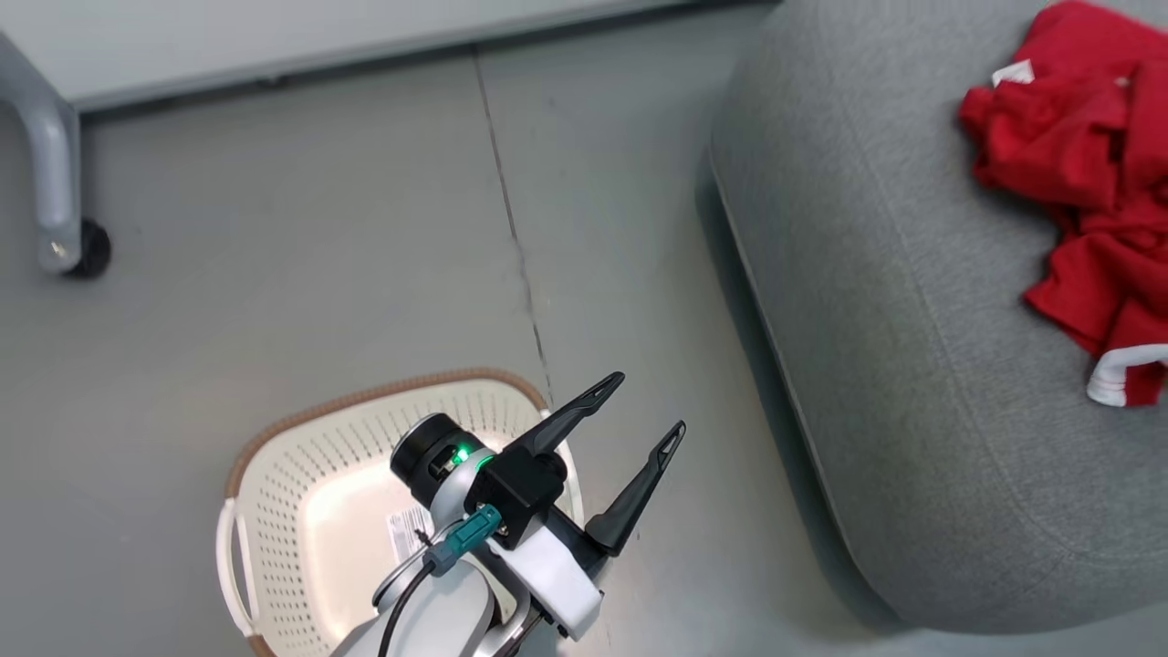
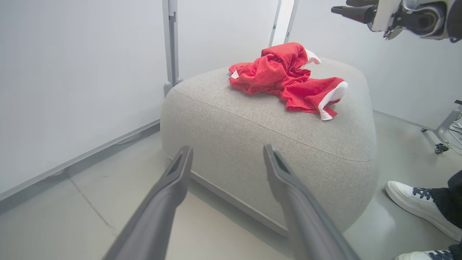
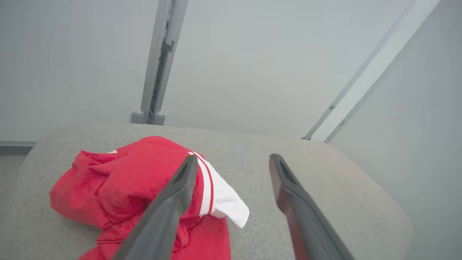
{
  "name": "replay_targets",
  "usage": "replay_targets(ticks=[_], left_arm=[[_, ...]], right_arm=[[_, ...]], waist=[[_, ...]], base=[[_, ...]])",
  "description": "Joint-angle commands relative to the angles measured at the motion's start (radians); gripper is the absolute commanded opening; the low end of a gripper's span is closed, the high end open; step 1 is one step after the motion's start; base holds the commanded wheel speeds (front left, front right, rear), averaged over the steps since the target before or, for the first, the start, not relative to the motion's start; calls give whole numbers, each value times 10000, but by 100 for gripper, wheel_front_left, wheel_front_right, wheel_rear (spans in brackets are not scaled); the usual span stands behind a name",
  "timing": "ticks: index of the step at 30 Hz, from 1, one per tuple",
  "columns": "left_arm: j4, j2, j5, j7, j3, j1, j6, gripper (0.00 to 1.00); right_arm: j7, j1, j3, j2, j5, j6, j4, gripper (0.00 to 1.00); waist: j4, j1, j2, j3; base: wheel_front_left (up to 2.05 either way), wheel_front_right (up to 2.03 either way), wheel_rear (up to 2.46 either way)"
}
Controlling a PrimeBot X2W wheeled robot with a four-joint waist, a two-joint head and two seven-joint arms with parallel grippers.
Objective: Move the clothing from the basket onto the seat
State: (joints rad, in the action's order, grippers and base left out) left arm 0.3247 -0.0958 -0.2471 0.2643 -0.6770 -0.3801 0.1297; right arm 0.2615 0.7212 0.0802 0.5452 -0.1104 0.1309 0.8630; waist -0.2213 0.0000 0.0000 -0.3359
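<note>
Ahead of the left gripper (image 1: 648, 401) and its fingers stands the seat (image 1: 912, 365), grey and broad. The basket (image 1: 301, 511) sits on the floor behind and beneath those fingers. On the seat top the clothing (image 3: 119, 187) lies heaped just below the right gripper (image 3: 234, 160), one finger crossing it. Both pairs of fingers are spread wide and hold nothing.

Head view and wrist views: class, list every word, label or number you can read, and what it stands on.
Sticker inside the basket: printed lines, too small to read.
Tag on the clothing: too small to read.
No text can be read.
</note>
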Motion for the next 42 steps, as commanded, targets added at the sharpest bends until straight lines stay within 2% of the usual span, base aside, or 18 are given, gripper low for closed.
replay_targets(ticks=[1, 11, 16, 20, 25, 30, 38, 42], left_arm=[[-24, -2, -15, -4, 90, 115, 11, 100], [-223, 318, 2, -4, 762, 1206, 11, 100], [-600, 411, -67, -4, 1378, 1638, 7, 100], [-962, 430, 52, -4, 1826, 1873, -32, 100], [-1356, 426, -158, -5, 2195, 2109, -200, 100], [-1557, 432, -325, -5, 2713, 2277, -455, 100], [-1488, 436, -571, -4, 3789, 2732, -749, 100], [-1375, 430, -766, -5, 4132, 2894, -833, 100]], right_arm=[[30, -210, -54, 131, -73, -2, -186, 100], [29, -2114, -736, 274, -89, -2, -4348, 100], [29, -2967, -619, -39, -353, -2, -5953, 100], [27, -3846, -337, -576, -346, -2, -7124, 100], [27, -4549, 183, -1654, -1201, -2, -7943, 100], [27, -5276, -89, -2278, -922, -2, -8473, 100], [29, -6310, -149, -3463, -872, -2, -8220, 100], [27, -6658, -118, -3853, -1045, -2, -7906, 100]], waist=[[-23, 0, 0, 683], [391, 0, 0, 2616], [756, 0, 0, 3131], [1270, 0, 0, 3394], [1889, 0, 0, 3614], [2462, 0, 0, 3768], [3203, 0, 0, 3868], [3397, 0, 0, 3870]], base=[[0, 0, 0], [0, 0, 0], [0, 0, 0], [0, 0, 0], [0, 0, 0], [0, 0, 0], [0, 0, 0], [0, 0, 0]])
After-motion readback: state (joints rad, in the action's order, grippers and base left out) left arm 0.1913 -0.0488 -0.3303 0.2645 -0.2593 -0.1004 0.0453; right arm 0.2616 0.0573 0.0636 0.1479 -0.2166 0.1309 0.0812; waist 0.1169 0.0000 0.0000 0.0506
